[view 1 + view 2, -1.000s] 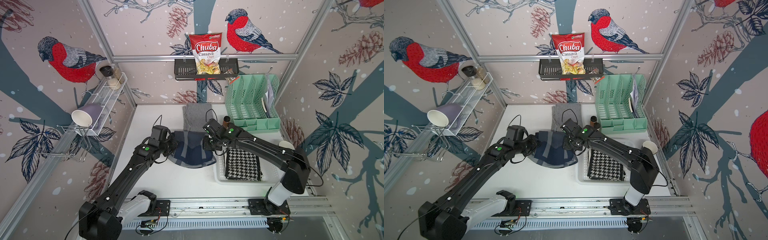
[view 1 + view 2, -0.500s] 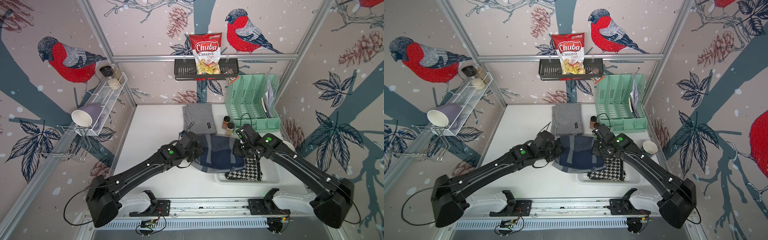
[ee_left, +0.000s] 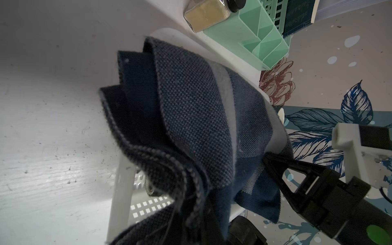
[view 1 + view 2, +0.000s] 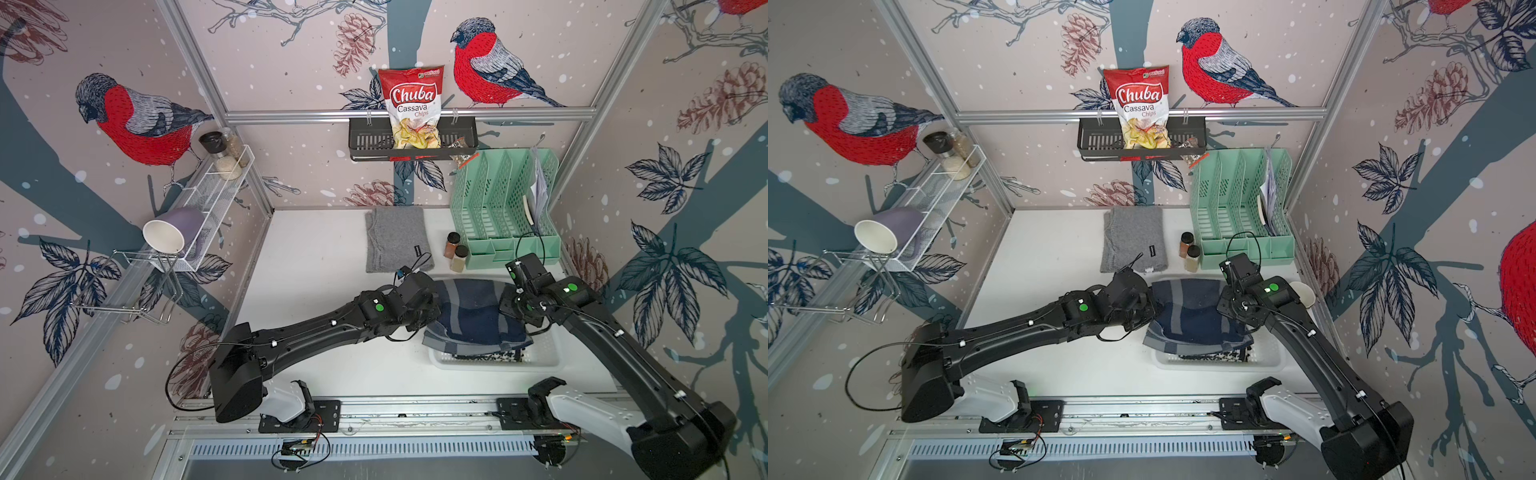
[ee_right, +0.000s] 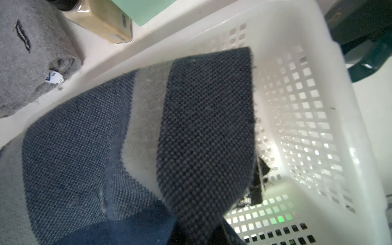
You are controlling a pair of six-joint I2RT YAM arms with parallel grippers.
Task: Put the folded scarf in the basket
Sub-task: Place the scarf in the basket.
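Observation:
The folded scarf (image 4: pixel 473 316) (image 4: pixel 1196 316), navy with a pale grey stripe, hangs sagging just above the white perforated basket (image 4: pixel 540 358) (image 4: pixel 1268 357) at the front right of the table. My left gripper (image 4: pixel 434 309) (image 4: pixel 1150 309) is shut on its left edge. My right gripper (image 4: pixel 505 307) (image 4: pixel 1223 307) is shut on its right edge. In the left wrist view the scarf (image 3: pixel 191 116) bunches into the left gripper (image 3: pixel 197 222). In the right wrist view the scarf (image 5: pixel 191 127) drapes over the basket (image 5: pixel 307 106) from the right gripper (image 5: pixel 201 233). Cloth hides both pairs of fingertips.
A black-and-white houndstooth cloth (image 4: pixel 486 355) (image 5: pixel 257 186) lies in the basket under the scarf. Behind it are a grey folded cloth (image 4: pixel 395 239), two spice jars (image 4: pixel 455 251) and a mint-green organiser (image 4: pixel 503 203). A dark teal mug stands by the right wall.
Both arms have carried the scarf to the right, from the middle of the table to above the basket. It now covers most of the houndstooth cloth.

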